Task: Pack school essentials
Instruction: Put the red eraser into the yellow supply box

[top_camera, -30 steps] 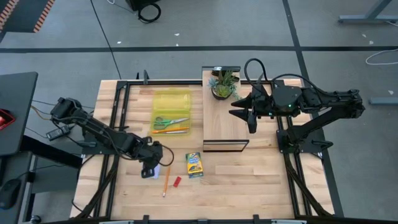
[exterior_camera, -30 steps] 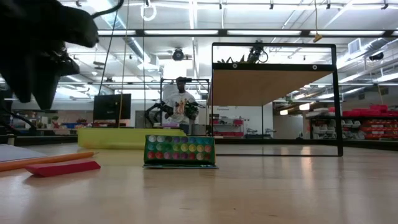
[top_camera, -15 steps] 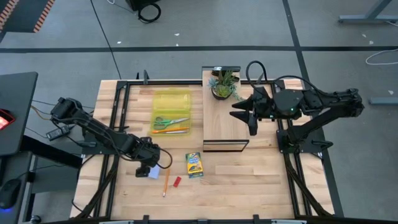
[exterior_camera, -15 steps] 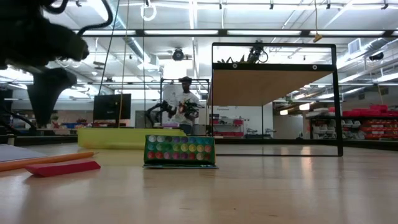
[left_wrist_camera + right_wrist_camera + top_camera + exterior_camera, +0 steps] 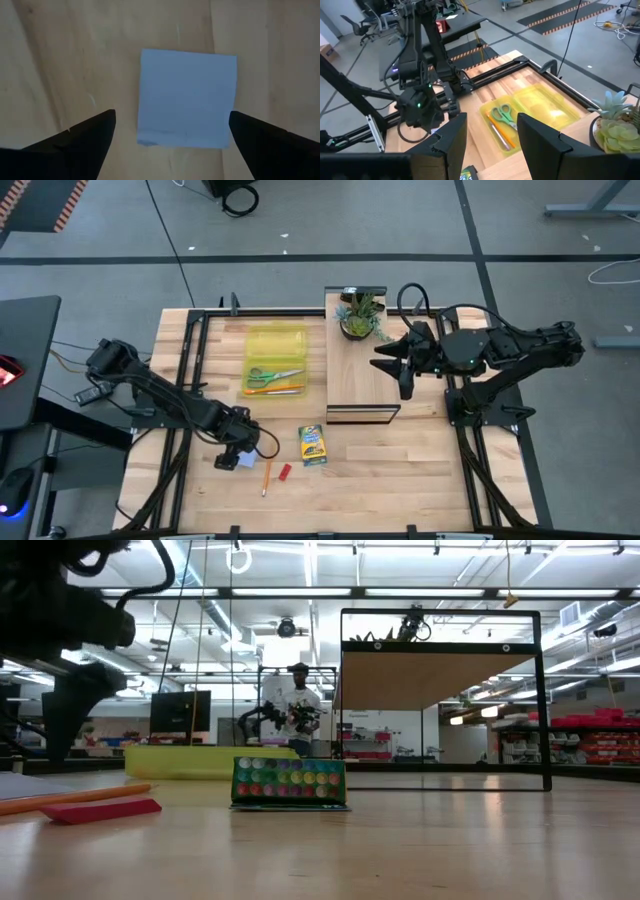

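At the table's near left, your left gripper [image 5: 170,130] hangs wide open over the pale blue notepad [image 5: 186,98], fingers straddling it for pickup; your right gripper [image 5: 402,370], half-open and empty, waits far right.

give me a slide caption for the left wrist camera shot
Left claw open above the pale blue notepad lying flat on the wooden table.
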`<state>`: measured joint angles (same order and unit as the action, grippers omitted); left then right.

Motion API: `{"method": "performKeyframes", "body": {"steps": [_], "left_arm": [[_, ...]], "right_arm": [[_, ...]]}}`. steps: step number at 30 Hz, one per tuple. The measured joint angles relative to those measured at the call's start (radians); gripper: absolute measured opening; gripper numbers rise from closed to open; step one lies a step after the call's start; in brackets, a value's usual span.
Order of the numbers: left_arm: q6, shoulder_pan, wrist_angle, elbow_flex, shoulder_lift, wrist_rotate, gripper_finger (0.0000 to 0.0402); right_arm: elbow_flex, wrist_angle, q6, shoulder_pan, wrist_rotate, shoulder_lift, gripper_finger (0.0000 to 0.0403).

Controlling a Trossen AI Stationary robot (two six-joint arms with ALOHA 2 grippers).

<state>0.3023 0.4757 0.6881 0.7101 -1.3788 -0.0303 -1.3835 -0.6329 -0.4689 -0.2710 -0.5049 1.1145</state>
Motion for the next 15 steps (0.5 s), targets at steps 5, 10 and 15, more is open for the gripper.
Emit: {"method": "performKeyframes", "body": {"steps": [5,10,15], "left_arm": [[0.002,0.018,-0.020,0.000,-0.058,0.000,0.0400],[0.027,0.046,-0.025,0.001,-0.113,-0.001,0.0400],[0.054,0.069,-0.028,0.006,-0.140,0.016,0.0400]], "right_arm": [[0.000,0.002,-0.004,0.000,0.000,0.006,0.0180],[0.000,0.003,-0.005,0.000,0.000,0.006,0.0180],[0.000,0.003,-0.006,0.000,0.000,0.006,0.0180]]}}
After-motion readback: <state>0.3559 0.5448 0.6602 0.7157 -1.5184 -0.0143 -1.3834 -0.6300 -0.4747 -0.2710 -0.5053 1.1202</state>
